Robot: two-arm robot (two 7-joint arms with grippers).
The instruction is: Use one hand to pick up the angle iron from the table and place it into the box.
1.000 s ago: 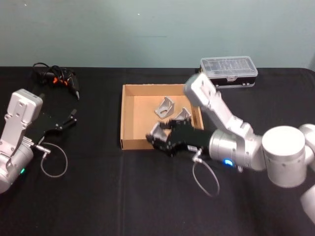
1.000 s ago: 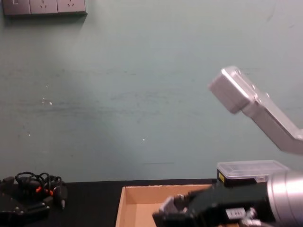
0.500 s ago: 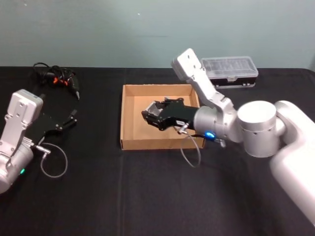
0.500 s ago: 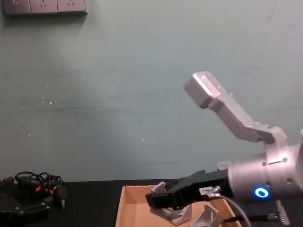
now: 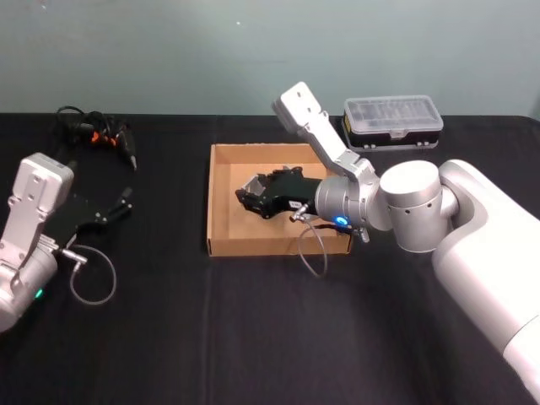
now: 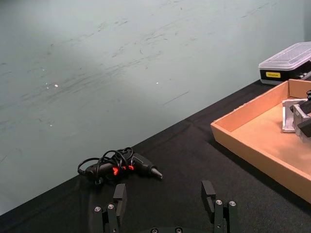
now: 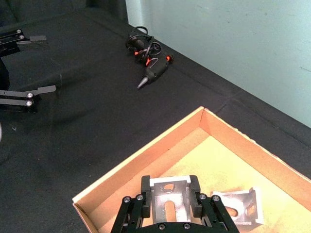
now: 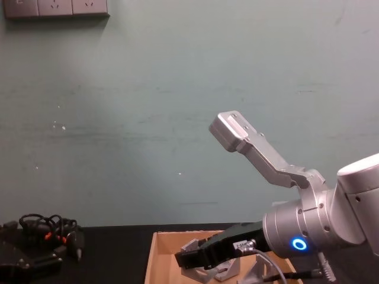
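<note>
While the right gripper (image 5: pixel 246 197) hangs inside the box (image 5: pixel 221 245), its jaws are clamped on the angle iron (image 7: pixel 168 200), which sits between the fingers above the cardboard floor. The main risk I see is a release from too high: the bracket could bounce, tip onto an edge, or knock into the other angle iron (image 7: pixel 237 206) lying just beside it on the box floor. A second risk is the dangling cable (image 5: pixel 309 250) that loops over the near wall; if the arm pulls back low, it may drag that wall and shift the light tray across the table (image 5: pixel 169 337). How far the held piece is from the floor is hard to judge (the chest view puts it near the bottom, I think).

Around the work, a clear plastic case with a black base stands behind the box, well clear of the arm's path. A glue gun (image 7: pixel 154 71) with its coiled cord lies at the far left. The left gripper (image 6: pixel 165 213) rests parked on the left side of the table, jaws apart, holding nothing.
</note>
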